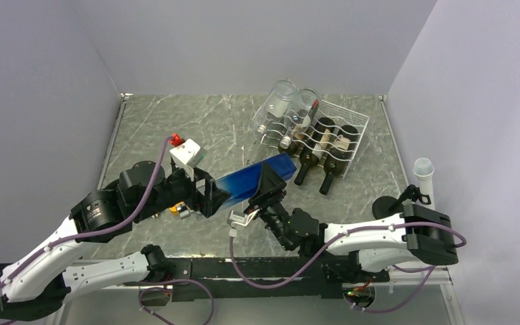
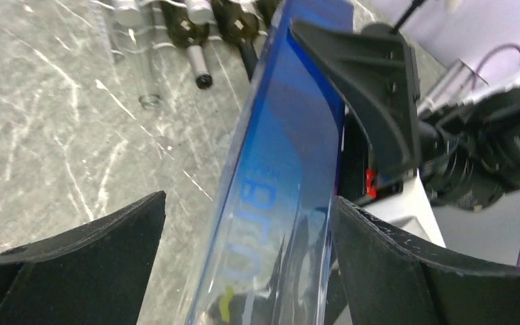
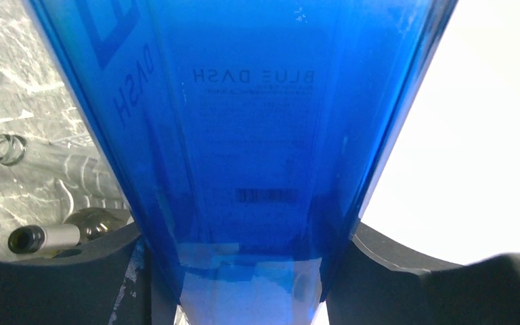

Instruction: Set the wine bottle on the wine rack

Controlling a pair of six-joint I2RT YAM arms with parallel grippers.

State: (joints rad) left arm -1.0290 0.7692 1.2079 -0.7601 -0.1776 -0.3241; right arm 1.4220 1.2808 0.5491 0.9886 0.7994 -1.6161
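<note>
The wine bottle (image 1: 254, 179) is a flat-sided blue bottle, held tilted above the table between both arms. My right gripper (image 1: 271, 188) is shut on it; in the right wrist view both fingers press its blue sides (image 3: 247, 135). My left gripper (image 1: 210, 193) is open around the bottle's other end. In the left wrist view the right finger (image 2: 379, 257) touches the bottle (image 2: 277, 176), and the left finger stands apart with table showing between. The white wire wine rack (image 1: 352, 132) stands at the back right, just beyond the bottle's far end.
The rack holds two clear bottles (image 1: 281, 101) and three dark bottles (image 1: 319, 145) with their necks pointing toward me. A white tube (image 1: 423, 169) stands at the right table edge. A small orange thing (image 1: 175, 209) lies under my left arm. Grey walls enclose the table.
</note>
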